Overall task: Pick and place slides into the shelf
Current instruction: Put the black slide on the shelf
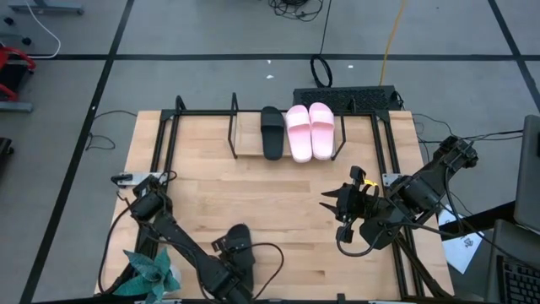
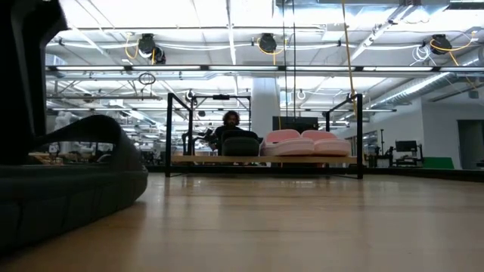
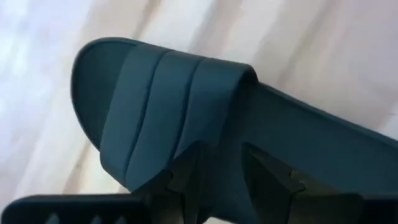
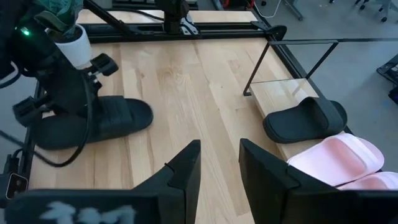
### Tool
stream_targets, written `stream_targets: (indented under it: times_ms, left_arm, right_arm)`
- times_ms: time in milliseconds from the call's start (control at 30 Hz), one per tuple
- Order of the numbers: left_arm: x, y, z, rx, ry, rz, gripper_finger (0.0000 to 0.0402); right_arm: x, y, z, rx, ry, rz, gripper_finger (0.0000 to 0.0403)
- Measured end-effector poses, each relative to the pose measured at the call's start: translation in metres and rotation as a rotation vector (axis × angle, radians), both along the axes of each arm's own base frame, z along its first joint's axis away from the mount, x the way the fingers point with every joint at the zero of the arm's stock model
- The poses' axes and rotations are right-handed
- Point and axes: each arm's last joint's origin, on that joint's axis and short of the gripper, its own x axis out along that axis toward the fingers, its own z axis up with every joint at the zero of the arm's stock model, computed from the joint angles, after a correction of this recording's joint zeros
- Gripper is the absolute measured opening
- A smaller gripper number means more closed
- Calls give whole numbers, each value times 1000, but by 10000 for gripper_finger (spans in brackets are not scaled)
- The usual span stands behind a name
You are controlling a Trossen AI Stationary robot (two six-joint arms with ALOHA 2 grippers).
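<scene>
Lying under left pincer (image 1: 229,263), loose black slide (image 1: 240,241) near table front; finger state unclear

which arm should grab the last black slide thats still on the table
Left. The left gripper is already at the loose black slide near the table's front edge; whether it grips is unclear. The right gripper is open, off to the side, with nothing in it.

Robotics lab — large open hall. Grey floor (image 1: 211,34) marked with dark tape lines, cables (image 1: 321,72) trailing across it. Ceiling strip lights (image 2: 227,30) and exposed ducting overhead. Wooden worktable (image 1: 278,194) in a black frame; a person (image 2: 231,121) seated at benches beyond — equipment all round.
</scene>
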Motion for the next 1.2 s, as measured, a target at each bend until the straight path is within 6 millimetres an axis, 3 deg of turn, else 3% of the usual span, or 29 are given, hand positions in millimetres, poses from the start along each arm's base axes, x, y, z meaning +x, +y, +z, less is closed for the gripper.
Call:
stream_targets:
  times_ms: [300,567,967,1200]
  left_arm:
    - [-7,12,-1,146,12,66,110]
    - [-4,21,0,217,35,8,8]
    - [6,35,2,240,50,28,0]
    - [8,34,29,276,37,27,0]
  right_arm:
    - [0,-1,0,-21,-16,-20,98]
    - [0,-1,1,-36,-25,-30,98]
    - [0,-1,1,-34,-25,-31,98]
    - [0,-1,1,-41,-24,-28,98]
